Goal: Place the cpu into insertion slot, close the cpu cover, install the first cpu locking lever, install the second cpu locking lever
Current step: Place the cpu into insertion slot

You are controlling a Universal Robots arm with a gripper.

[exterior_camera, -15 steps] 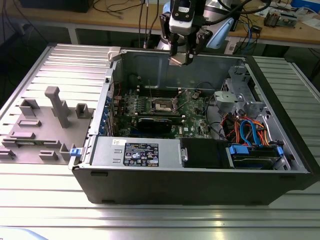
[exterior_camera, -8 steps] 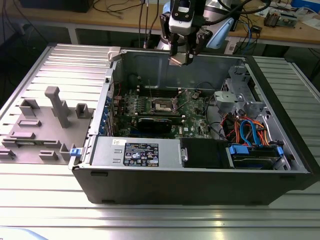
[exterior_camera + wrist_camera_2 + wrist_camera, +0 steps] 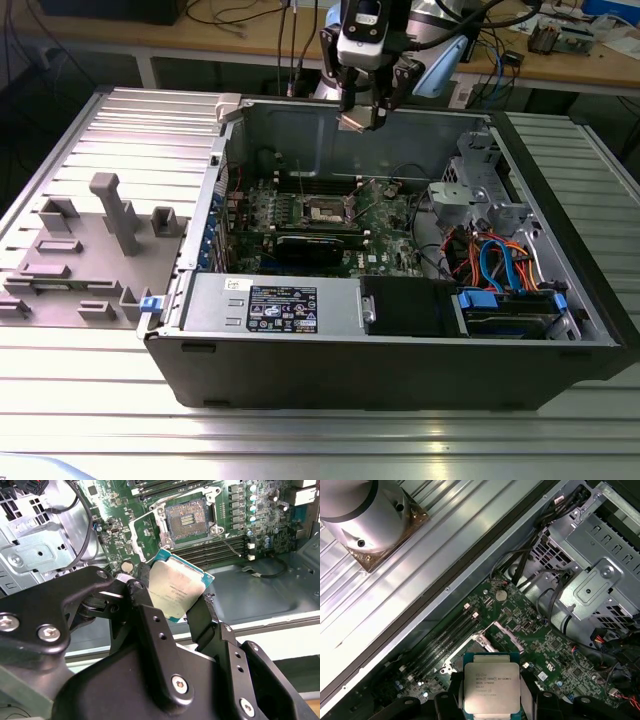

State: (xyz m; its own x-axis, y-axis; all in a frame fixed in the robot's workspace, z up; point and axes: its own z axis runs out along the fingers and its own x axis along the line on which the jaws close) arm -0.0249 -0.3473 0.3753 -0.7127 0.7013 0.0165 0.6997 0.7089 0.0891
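One small flat square chip with a dull silver-grey metal top, the cpu (image 3: 175, 592), is clamped in my hand (image 3: 174, 597). The two black fingers (image 3: 145, 605) press on opposite edges of the chip, and its green border shows at the corners. In the first wrist view the cpu (image 3: 491, 687) sits between the same fingers, metal top toward the camera, over the green motherboard (image 3: 520, 630).

In the exterior view my hand (image 3: 362, 118) hangs above the rear wall of the open black computer case (image 3: 400, 370), at 12 o'clock from the square insertion socket (image 3: 328, 210) and well apart from it. The chip touches no part of the board.

In the second wrist view the socket (image 3: 187, 522) lies uncovered with its contact field exposed. The thin metal cpu cover (image 3: 136, 541), a frame plate with a square window, is swung off the socket along one edge.

The case rests on the ridged aluminium bench (image 3: 90, 400). A grey moulded fixture block (image 3: 115, 210) stands at 9 o'clock from the case.
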